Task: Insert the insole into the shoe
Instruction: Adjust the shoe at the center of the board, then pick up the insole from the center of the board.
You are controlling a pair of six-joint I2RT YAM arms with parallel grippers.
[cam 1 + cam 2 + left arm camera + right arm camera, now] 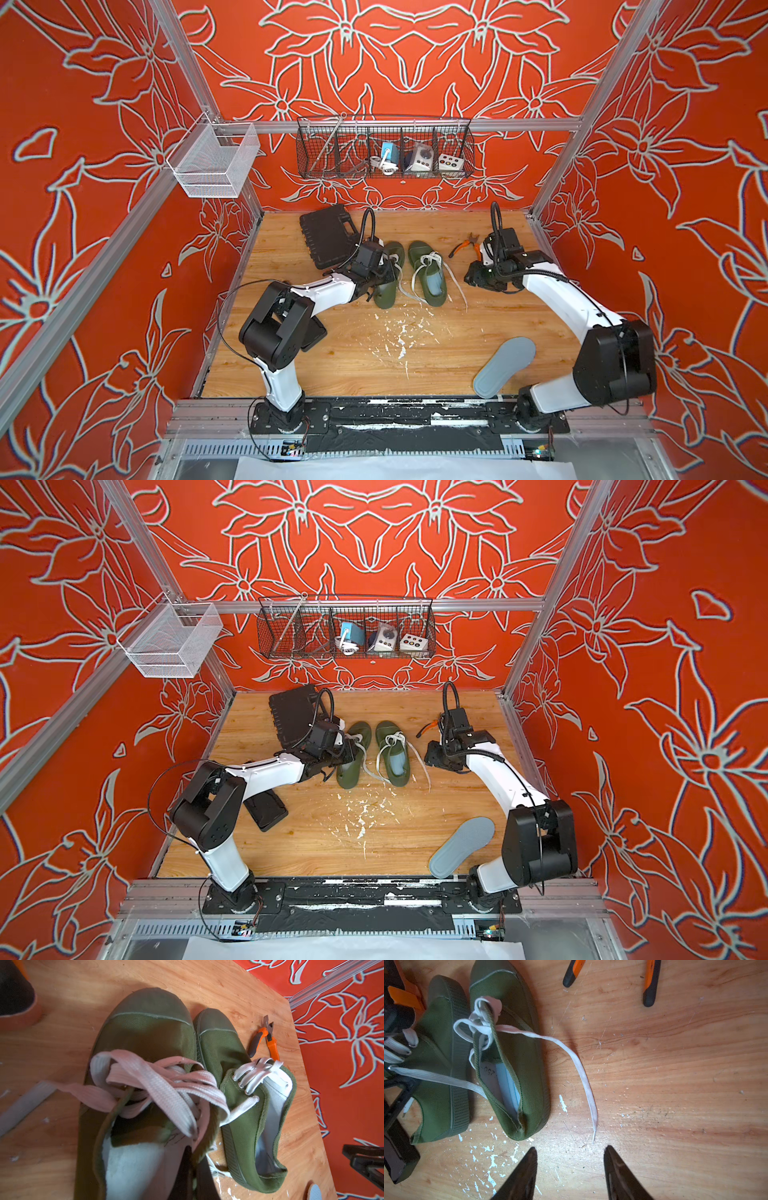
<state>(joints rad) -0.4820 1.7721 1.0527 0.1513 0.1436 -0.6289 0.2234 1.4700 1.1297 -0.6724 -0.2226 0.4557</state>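
A robot lab test cell: an aluminium frame (pixel 519 124) hung with red flower-print sheets (pixel 685 166) boxes in a small wooden table (pixel 353 365), with a left arm (pixel 328 291) and a right arm (pixel 557 297) bolted to its front rail (pixel 395 409) and a wire basket (pixel 324 158) behind.

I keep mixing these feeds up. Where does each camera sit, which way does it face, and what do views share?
Both top views: high at the front, facing down toward the back wall; left arm, right arm, table, loose insole.
Left wrist: close over the left shoe, facing its toe; left gripper a dark sliver.
Right wrist: low over the table, facing the right shoe; open right gripper.
Shared: both wrist views show both shoes and the pliers.
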